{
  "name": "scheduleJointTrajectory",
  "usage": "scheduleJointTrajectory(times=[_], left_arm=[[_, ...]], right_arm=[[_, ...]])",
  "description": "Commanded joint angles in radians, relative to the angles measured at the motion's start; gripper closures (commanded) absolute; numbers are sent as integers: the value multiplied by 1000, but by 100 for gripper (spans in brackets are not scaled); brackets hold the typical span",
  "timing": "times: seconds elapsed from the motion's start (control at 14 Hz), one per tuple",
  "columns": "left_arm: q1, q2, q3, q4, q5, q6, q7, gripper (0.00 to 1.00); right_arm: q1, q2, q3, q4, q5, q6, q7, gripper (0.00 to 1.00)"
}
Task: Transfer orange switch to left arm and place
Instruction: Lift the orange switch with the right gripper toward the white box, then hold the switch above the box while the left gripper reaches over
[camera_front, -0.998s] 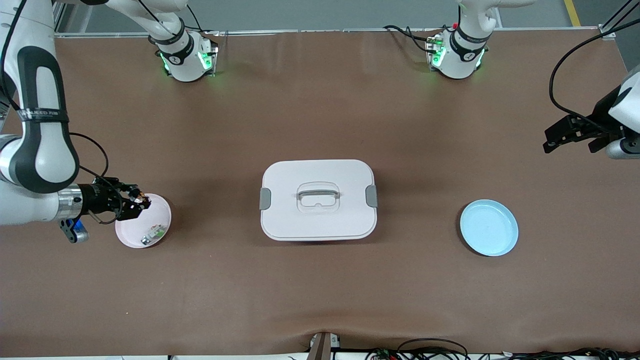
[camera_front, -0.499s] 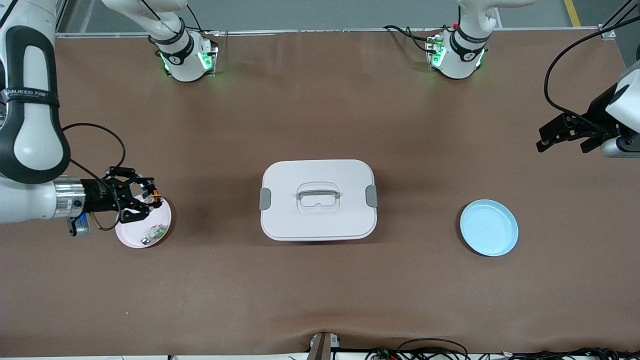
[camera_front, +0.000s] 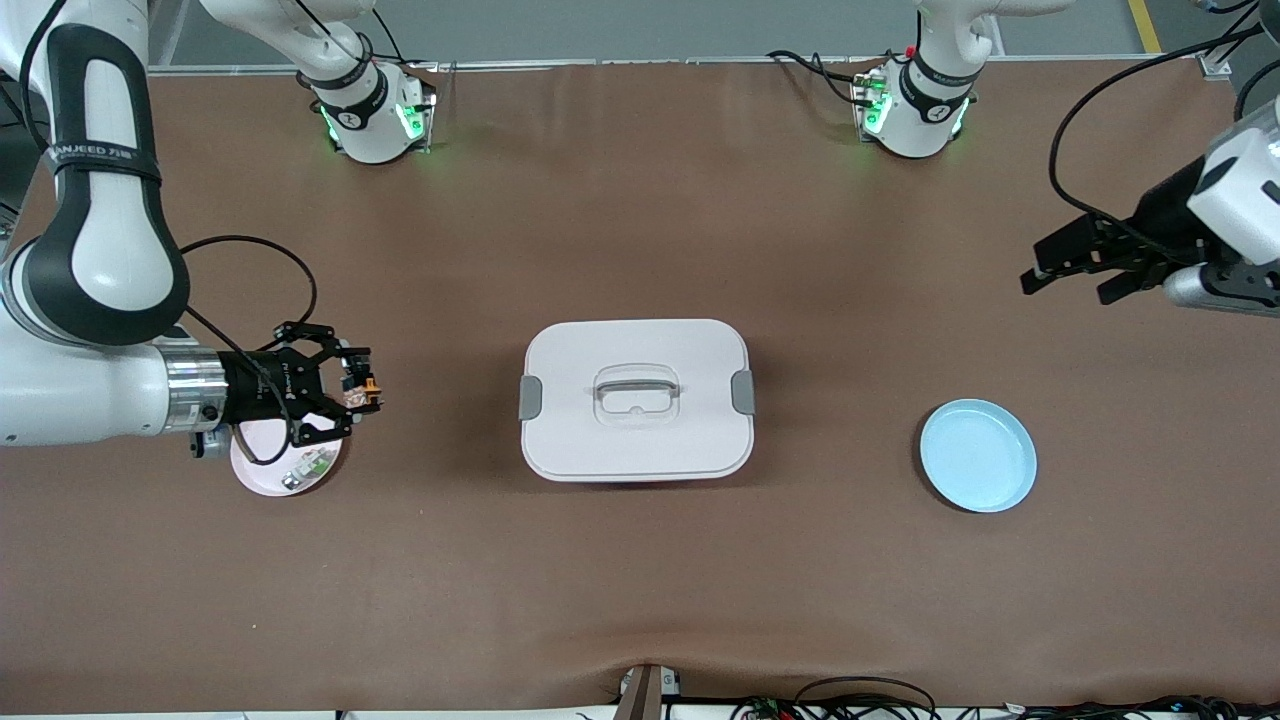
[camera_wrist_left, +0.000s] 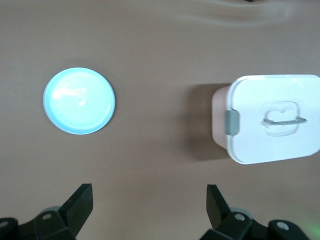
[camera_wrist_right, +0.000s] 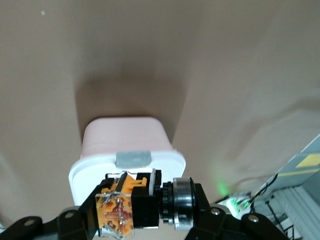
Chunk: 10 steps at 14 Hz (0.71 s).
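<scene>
Jaws of the right gripper (camera_front: 355, 392) are clamped on the tiny black cylindrical orange switch (camera_front: 370, 385), whose orange-and-black body also fills the bottom of the right wrist view (camera_wrist_right: 122, 207). It hangs in the air over bare brown counter (camera_front: 640, 580) just off the rim of the round pink plate (camera_front: 262, 475), toward the large white plastic box with the grey lid handle (camera_front: 637, 398). A small greenish-white and silver part (camera_front: 308, 465) lies on that plate. The right arm (camera_front: 100, 330) is raised and slants downward, wrist pointing toward the box's grey latch; my guess is the switch is carried high to clear the box.

At the other end, the left gripper (camera_front: 1075, 265) hovers over open counter, nearer to the front camera than the round light-blue plate (camera_front: 978, 455). Its jaws stand wide apart and empty (camera_wrist_left: 150, 207), probably ready to receive the switch. That forearm slopes down toward the box.
</scene>
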Motion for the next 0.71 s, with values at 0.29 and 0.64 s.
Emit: scheduleJointTrajectory(times=[0.29,0.64], left_arm=[[-99,63,1,91,-33,40,-4,0],[-92,134,4,91,-248,135,-8,0]], right_arm=[[48,-4,-6,34,91,57,139,100],[106,-19,-8,31,95,140,181,100]])
